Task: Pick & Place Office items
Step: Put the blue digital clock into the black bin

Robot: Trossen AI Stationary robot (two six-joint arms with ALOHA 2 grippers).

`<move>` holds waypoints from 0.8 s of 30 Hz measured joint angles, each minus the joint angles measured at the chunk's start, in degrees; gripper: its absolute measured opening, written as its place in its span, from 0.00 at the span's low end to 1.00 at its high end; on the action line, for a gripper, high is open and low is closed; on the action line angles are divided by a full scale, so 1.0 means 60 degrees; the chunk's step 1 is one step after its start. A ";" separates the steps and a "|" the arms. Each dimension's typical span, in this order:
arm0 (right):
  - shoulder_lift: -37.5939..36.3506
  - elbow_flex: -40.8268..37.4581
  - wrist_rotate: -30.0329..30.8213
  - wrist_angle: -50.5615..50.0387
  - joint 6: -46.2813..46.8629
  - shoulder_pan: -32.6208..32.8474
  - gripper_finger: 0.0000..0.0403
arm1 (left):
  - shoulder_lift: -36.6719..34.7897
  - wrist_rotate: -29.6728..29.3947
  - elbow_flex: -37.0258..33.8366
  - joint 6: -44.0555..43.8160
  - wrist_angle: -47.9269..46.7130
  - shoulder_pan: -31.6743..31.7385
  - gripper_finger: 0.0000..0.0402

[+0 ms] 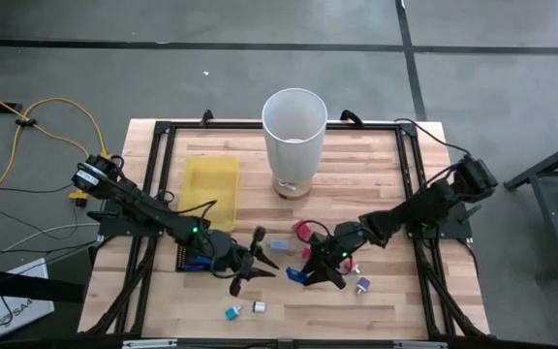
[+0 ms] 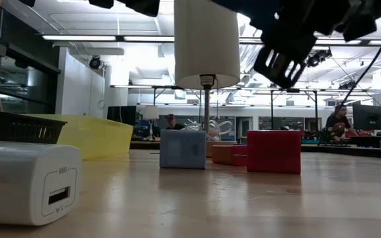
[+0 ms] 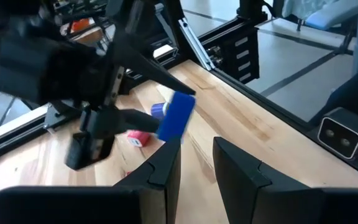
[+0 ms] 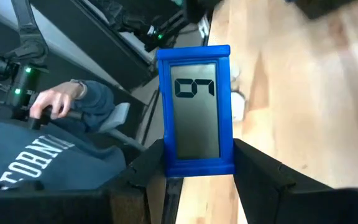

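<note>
A blue office item with a grey number display (image 4: 195,106) sits between the fingers of my right gripper (image 4: 197,148), near the table's middle front (image 1: 305,275). My left gripper (image 3: 196,149) stands just left of it (image 1: 260,264), open, with nothing between its fingers, which point at the blue piece (image 3: 176,116). On the wood lie a light blue piece (image 1: 279,246), a red one (image 1: 303,231), a pink one (image 1: 354,267), a purple one (image 1: 362,286), a teal one (image 1: 232,312) and a white one (image 1: 258,307). My right gripper pinches the blue piece by its two long side edges (image 4: 161,155), at the end nearest the wrist, between its two fingers. The fingers lie along the piece, which sticks out ahead of them. They come nearly level from the table's right side. The piece is lifted clear of the wood.
A tall white lamp (image 1: 294,126) stands at the far middle. A flat yellow tray (image 1: 209,179) lies to its left, with a black mesh tray (image 1: 190,260) under my left arm. A person in a dark sweatshirt (image 4: 48,149) sits beyond the table's edge.
</note>
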 joint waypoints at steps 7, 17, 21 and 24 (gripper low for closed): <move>0.0709 0.0418 -0.0398 0.0590 0.0083 0.0000 0.36 | 0.0000 -0.0004 -0.0001 -0.0393 -0.0107 0.0004 0.22; 0.0749 0.0795 -0.0553 0.0282 -0.0195 -0.0047 0.36 | 0.0000 -0.0008 0.0000 -0.0498 -0.0208 0.0004 0.22; 0.0749 0.0794 -0.0307 -0.0012 -0.0177 -0.0047 0.36 | 0.0000 -0.0012 0.0002 -0.0499 -0.0208 0.0004 0.22; 0.0753 0.0791 -0.0300 0.0050 -0.0172 -0.0047 0.36 | 0.0000 -0.0012 0.0003 -0.0495 -0.0201 -0.0010 0.22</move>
